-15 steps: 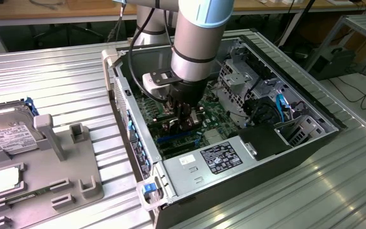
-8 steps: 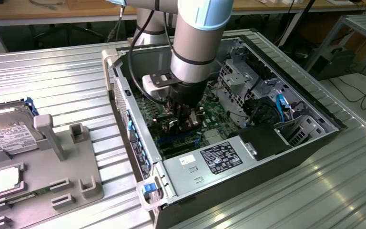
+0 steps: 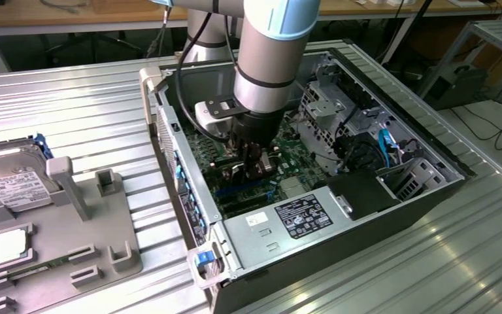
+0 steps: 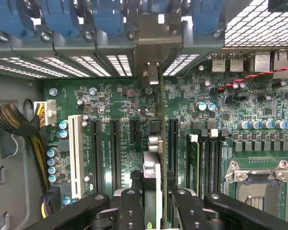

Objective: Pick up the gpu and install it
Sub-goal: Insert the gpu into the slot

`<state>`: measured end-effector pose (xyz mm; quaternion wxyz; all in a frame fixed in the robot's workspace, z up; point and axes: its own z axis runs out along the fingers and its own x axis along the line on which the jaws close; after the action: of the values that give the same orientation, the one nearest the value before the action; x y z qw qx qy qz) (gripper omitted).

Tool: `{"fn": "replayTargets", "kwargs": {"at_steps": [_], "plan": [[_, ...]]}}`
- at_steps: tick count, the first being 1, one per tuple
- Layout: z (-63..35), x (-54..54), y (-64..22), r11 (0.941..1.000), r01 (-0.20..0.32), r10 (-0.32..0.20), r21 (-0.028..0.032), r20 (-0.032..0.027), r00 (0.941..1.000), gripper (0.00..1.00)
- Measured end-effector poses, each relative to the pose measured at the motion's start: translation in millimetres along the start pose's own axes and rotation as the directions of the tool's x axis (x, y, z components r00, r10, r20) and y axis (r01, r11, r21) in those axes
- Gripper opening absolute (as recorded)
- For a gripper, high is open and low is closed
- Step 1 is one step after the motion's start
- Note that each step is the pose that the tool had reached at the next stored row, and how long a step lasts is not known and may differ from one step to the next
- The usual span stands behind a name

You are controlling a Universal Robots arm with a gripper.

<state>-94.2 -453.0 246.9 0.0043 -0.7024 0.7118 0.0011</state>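
Wrist view: the gpu [image 4: 152,172] is seen edge-on inside the computer case [image 3: 425,140]. It is a thin card with a black shroud, a rounded silver part and a narrow green board edge. It is held upright over the green motherboard [image 4: 115,96] on the case floor, in line with the long black slots [image 4: 97,153]. Whether it is seated in a slot cannot be told. The card is pinched by the gripper [image 4: 153,211], with the matte black fingers [image 4: 130,211] pressed against its two faces.

One long white slot [image 4: 76,153] is set among the black ones. Small round capacitors with blue tops [image 4: 55,163] are dotted over the board, and a square silver socket frame [image 4: 259,187] is mounted on it. A braided black and yellow cable bundle [image 4: 14,122] is run along the case wall to a white plug [image 4: 47,112]. Perforated grey slot covers [image 4: 93,64] and glossy blue plastic latches [image 4: 105,17] are lined along the rear wall of the case. The board's white printing is too small to be read.

In the exterior view, the case is laid on its side with its panel off. The smooth grey arm [image 3: 273,59] is lowered into it. A grey metal power supply [image 3: 273,239] is fitted in one corner of the case and carries a black label [image 3: 302,218] whose text cannot be read.

Outside the case, on the exterior view's left, a silver hard drive [image 3: 11,180] with a white label and a small square silver chip [image 3: 7,245] are kept on a grey moulded holder [image 3: 102,261]. Case and holder are rested on a ribbed metal table [image 3: 76,111].
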Motion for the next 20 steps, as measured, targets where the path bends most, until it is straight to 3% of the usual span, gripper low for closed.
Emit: {"fn": "replayTargets", "kwargs": {"at_steps": [20], "plan": [[1.2,-0.5,0.6,1.0,0.0,0.0,-0.0001,-0.0003,1.0,0.28]]}}
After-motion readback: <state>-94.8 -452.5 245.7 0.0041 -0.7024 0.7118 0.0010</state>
